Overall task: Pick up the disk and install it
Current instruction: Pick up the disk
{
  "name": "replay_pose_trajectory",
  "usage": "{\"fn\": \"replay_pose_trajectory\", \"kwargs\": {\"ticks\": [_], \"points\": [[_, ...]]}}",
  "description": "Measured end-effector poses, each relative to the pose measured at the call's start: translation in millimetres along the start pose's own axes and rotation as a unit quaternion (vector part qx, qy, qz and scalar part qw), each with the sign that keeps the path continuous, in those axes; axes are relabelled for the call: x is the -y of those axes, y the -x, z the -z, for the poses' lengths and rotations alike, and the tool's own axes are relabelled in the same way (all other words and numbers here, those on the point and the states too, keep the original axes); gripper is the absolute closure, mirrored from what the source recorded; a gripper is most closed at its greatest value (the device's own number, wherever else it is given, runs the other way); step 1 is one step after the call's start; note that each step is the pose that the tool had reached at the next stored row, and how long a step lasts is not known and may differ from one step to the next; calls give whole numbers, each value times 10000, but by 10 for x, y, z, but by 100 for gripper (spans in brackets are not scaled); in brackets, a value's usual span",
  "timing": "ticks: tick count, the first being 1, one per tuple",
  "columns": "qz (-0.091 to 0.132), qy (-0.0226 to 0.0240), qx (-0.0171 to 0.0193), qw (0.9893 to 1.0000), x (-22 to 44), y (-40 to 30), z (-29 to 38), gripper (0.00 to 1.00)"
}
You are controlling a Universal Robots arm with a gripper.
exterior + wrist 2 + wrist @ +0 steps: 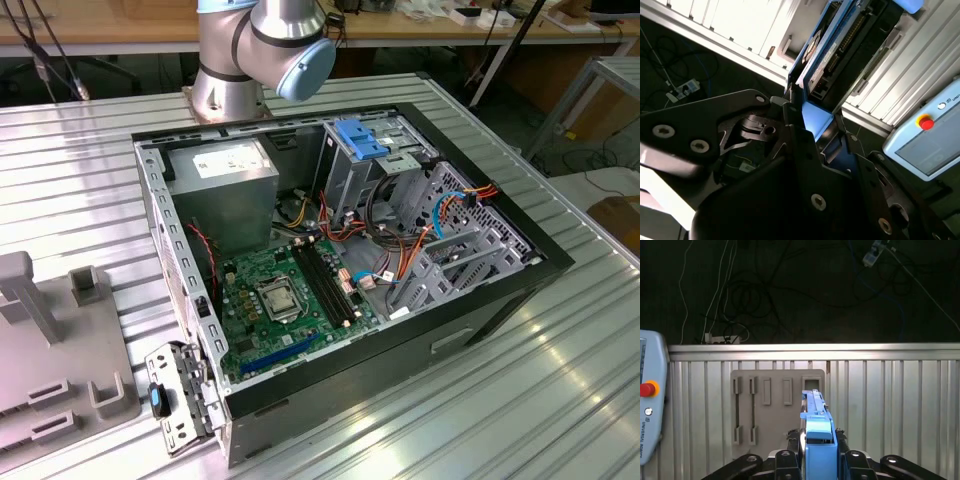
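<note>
Pinching the disk (pixel 815 412), my fingers (pixel 795 442) hang above the grey fixture plate (pixel 772 422) on the ribbed table (pixel 890 405); cables (pixel 740 295) lie beyond.

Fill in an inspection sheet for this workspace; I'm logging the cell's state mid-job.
Surface: ribbed metal table, bearing an open computer case.
Job's things: disk in its blue carrier, held edge-on, with a grey fixture plate beyond it.
Clutter: teach pendant with a red button, near the table's edge.
Grippers: tool shut on the disk, clamping it from both sides, in both wrist views.
Cables: loose loops and a power strip on the dark floor; coloured wiring inside the case.
Surroundings: wooden bench behind the arm's base.
</note>
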State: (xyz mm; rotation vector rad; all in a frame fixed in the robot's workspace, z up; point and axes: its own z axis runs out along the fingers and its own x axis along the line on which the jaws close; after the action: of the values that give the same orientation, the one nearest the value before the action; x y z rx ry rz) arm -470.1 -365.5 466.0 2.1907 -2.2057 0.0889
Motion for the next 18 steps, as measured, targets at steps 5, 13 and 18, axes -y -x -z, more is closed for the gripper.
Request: {"fn": "replay_pose_trajectory", "kwargs": {"ticks": [5,13,18], "points": [[0,0,0,10000,3,-10,155,63],[0,0,0,10000,7,-23,365,63],[0,0,0,10000,9,-31,494,63]]}}
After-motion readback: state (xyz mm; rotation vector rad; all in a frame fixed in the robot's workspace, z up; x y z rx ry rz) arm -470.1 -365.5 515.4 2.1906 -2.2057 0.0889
